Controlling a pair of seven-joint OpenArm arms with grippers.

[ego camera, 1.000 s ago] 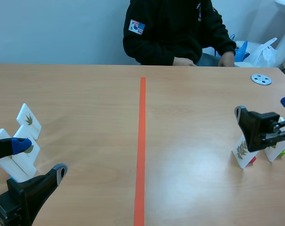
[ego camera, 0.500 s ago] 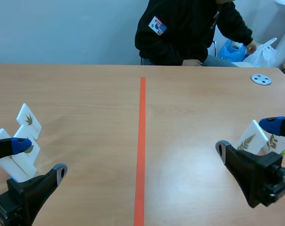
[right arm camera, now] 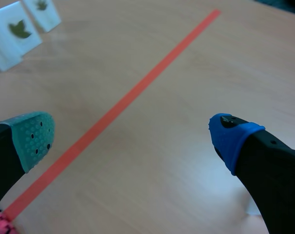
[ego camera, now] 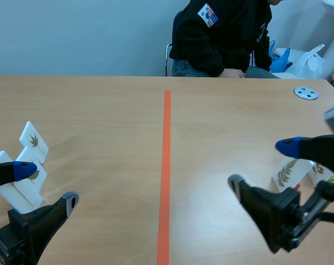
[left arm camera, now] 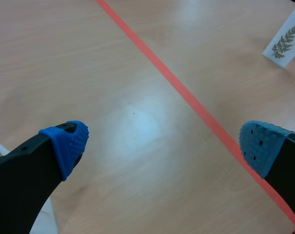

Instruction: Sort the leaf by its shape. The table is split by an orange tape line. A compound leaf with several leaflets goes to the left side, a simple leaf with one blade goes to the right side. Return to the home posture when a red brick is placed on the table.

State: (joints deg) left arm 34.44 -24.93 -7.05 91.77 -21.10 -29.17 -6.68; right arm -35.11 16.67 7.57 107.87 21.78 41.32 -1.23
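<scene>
The right hand, fingers spread wide and empty, hangs near the upright fern card, so a careless swing could topple it

- My bench is pale wood grain, with an orange tape line.
- The white card carries an olive fern print.
- My left pads are dotted blue; one right pad teal.
</scene>
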